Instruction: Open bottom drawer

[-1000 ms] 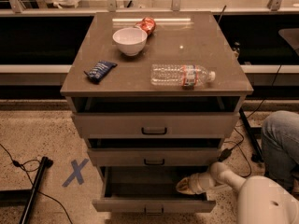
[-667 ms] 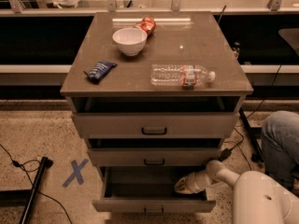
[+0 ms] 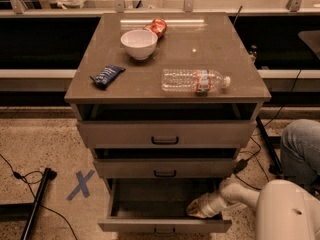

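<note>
The bottom drawer [image 3: 150, 225] is the lowest of three grey-brown drawers and stands pulled out, its dark inside showing. Its black loop handle [image 3: 165, 232] sits at the frame's lower edge. My gripper [image 3: 196, 210] reaches in from the lower right on a white arm [image 3: 280, 214] and sits inside the drawer at its right side, just behind the front panel. The middle drawer [image 3: 164, 168] and top drawer [image 3: 165, 134] stand slightly out too.
On the cabinet top [image 3: 210, 49] are a white bowl [image 3: 139, 44], a red snack bag [image 3: 158, 27], a blue packet [image 3: 107, 75] and a lying water bottle [image 3: 195, 80]. A person's knee [image 3: 300, 149] is at right. A blue X [image 3: 80, 185] and black pole [image 3: 36, 204] are on the floor at left.
The arm's white body has moved a little right and further into view. The gripper stays inside the open bottom drawer; the drawer has slid out a little further.
</note>
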Robot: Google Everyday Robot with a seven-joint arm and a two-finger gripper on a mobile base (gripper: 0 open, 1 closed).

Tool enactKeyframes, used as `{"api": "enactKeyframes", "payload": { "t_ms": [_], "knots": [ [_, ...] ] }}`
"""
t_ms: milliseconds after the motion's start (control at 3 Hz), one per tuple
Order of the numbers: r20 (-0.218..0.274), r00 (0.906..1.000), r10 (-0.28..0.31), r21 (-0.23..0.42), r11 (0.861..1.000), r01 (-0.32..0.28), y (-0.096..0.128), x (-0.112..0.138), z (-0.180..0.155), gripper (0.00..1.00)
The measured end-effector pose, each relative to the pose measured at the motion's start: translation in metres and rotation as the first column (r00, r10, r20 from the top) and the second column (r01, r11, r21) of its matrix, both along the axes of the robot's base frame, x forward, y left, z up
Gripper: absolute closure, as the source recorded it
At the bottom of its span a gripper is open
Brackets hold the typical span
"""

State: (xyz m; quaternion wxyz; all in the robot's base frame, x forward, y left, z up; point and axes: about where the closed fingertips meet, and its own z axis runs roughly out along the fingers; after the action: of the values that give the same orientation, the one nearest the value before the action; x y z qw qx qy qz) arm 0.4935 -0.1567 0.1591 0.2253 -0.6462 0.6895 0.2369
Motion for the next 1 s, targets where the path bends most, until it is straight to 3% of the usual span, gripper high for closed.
{"api": "enactKeyframes", "payload": {
  "t_ms": [333,1000],
  "knots": [
    [-0.006,1.0000,0.000,-0.001,1.000,0.000,0.000,-0.005,0.000,1.00],
    [0.035,0.9991,0.024,0.055,0.998,-0.026,-0.003,-0.034,0.015,1.00]
  ]
}}
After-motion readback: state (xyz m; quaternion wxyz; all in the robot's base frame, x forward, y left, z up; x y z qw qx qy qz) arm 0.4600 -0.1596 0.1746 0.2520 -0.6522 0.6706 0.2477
